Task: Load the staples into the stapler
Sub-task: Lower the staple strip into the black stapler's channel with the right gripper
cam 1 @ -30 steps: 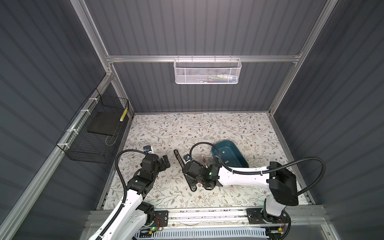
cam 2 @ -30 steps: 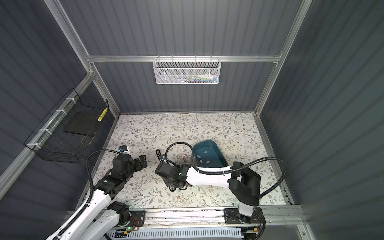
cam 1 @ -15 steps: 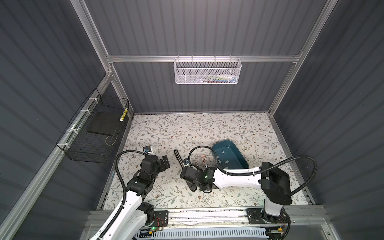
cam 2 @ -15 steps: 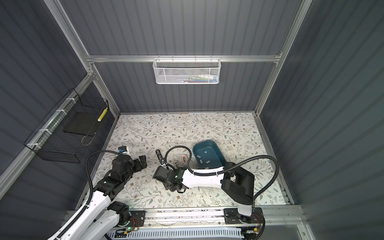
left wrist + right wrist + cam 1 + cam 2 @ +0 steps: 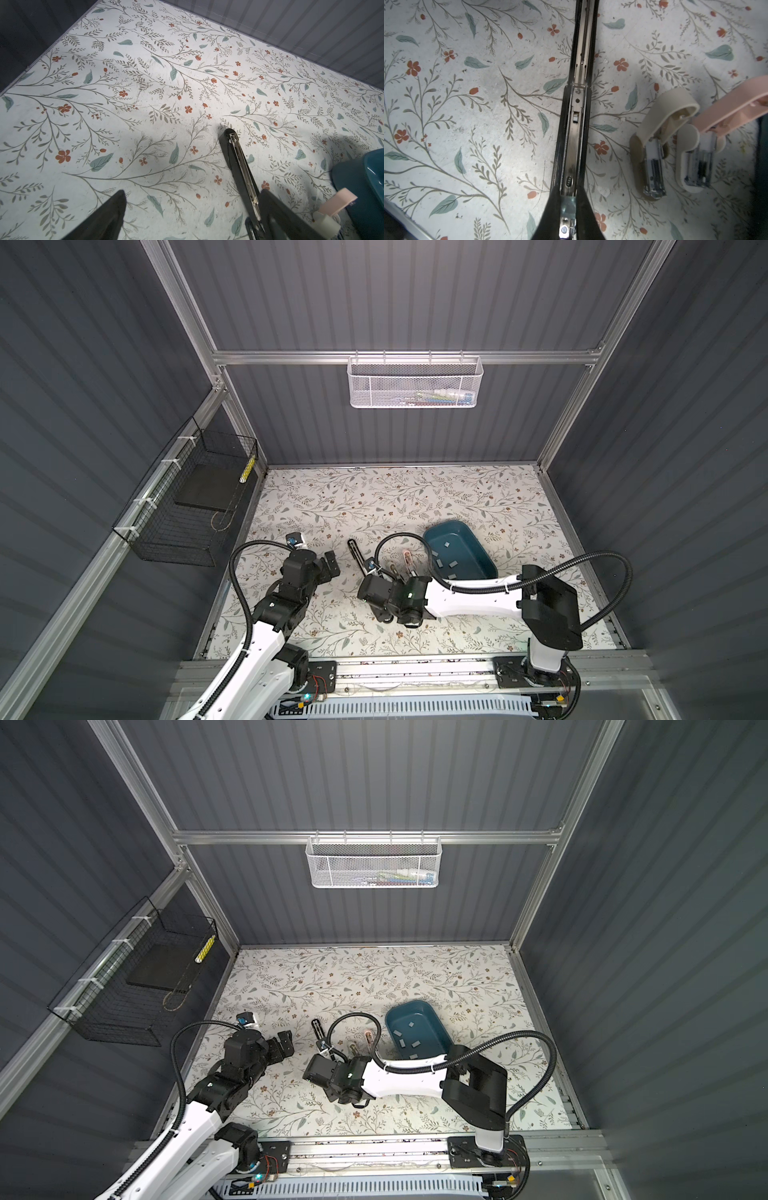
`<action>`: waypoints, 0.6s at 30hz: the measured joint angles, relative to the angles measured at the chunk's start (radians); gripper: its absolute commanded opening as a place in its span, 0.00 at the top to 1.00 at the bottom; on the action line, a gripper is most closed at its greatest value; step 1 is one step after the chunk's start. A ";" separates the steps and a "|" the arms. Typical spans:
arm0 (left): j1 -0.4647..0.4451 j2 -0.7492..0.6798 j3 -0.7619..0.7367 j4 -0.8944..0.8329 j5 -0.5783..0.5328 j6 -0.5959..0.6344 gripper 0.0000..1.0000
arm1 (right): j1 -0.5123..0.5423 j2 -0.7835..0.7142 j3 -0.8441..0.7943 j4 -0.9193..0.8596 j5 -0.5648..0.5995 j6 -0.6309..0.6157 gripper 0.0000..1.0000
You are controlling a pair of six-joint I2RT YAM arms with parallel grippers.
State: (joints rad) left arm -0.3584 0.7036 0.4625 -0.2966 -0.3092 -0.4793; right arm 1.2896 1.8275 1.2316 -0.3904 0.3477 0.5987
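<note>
Staples (image 5: 446, 544) lie as several short grey strips loose in the teal tray (image 5: 467, 556), flat and turned at mixed angles. We judge them light, thin and slick. They should be stiff along the length yet apt to snap at the glued joins. The place to hold one is across its two long sides near mid-length, legs down, with a modest squeeze.

In the right wrist view, what looks to us like one staple strip (image 5: 568, 205) is pinched between the closed fingers of the right gripper (image 5: 568, 194), directly over the black stapler (image 5: 576, 128). Its long axis seems to follow the stapler's metal channel, though the fingers hide most of it.

That stapler lies folded out flat on the floral table (image 5: 415, 497), channel up. In both top views its length runs from the front middle toward the back and left. The left gripper (image 5: 192, 192) hangs with jaws wide apart and empty beside the stapler's far end. A beige stapler (image 5: 664, 110) and a pink stapler (image 5: 724, 108) sit between the black one and the tray.
</note>
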 measured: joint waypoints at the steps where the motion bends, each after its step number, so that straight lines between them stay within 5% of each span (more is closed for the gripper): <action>1: 0.000 0.000 0.000 0.000 0.000 0.000 0.01 | 0.000 0.002 0.000 0.000 0.000 0.001 0.93; 18: 0.000 -0.008 0.000 -0.003 0.000 0.000 0.01 | 0.000 0.030 0.000 -0.002 0.000 0.016 0.93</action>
State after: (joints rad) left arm -0.3584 0.6952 0.4625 -0.2996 -0.3092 -0.4797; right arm 1.2896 1.8576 1.2320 -0.3923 0.3477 0.6144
